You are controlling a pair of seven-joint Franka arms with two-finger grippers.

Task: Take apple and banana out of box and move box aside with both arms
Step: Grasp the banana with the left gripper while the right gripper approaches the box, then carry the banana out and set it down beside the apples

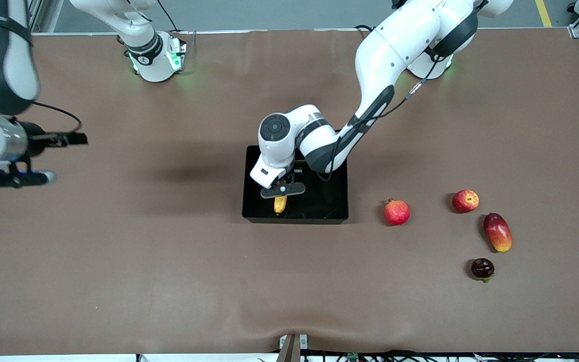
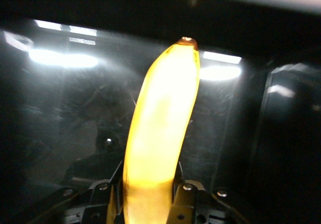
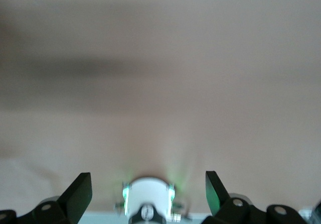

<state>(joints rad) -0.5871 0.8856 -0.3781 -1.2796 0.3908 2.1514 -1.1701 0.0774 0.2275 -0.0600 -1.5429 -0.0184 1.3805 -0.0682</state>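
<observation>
left claw (image 1: 280, 193) grips the banana (image 1: 280, 204) over the black box (image 1: 319, 206); right claw (image 3: 148, 191) waits open above the worktop (image 1: 169, 276); the apple (image 1: 465, 201) lies apart.

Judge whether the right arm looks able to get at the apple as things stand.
Probably not easily. The right tool waits open at its own end, while the apple lies toward the left arm's end, with the box and the left tool, gripping the banana, between.
</observation>
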